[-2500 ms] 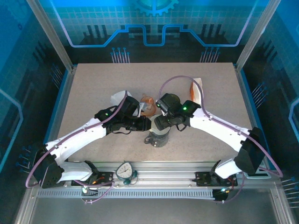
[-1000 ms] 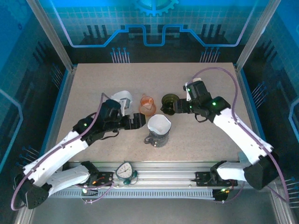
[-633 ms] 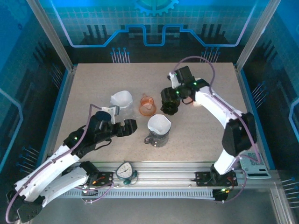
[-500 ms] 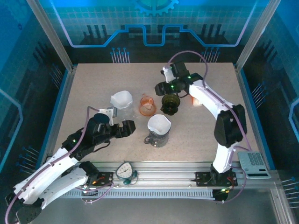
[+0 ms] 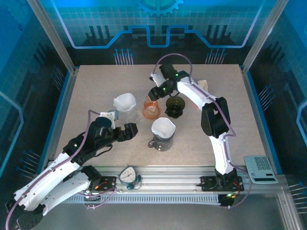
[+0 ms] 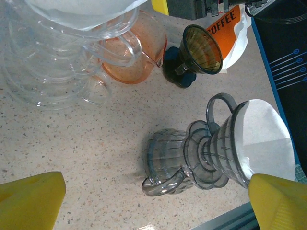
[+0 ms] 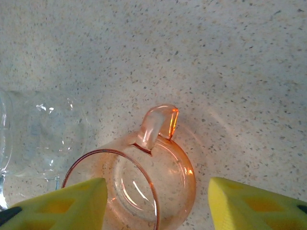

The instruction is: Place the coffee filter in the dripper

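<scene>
Straight below the right gripper, its jaws partly open and holding nothing, sits the orange dripper, handle toward 12 o'clock in the wrist view.

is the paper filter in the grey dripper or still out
In. The white filter sits spread inside the cone of the grey dripper, its edge at the rim.

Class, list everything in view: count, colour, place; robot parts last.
grey dripper: 1, on grey server, centre front
white filters: 2, in grey dripper and atop stack
clear dripper stack: count unclear, left
orange dripper: 1, centre
dark dripper: 1, right of orange
coffee bag: 1, orange-and-white, back right
keypad device: 1, white, near right
dial: 1, white, front rail
left arm: 1, white, jaws open, near left
right arm: 1, white, jaws open over orange dripper
</scene>
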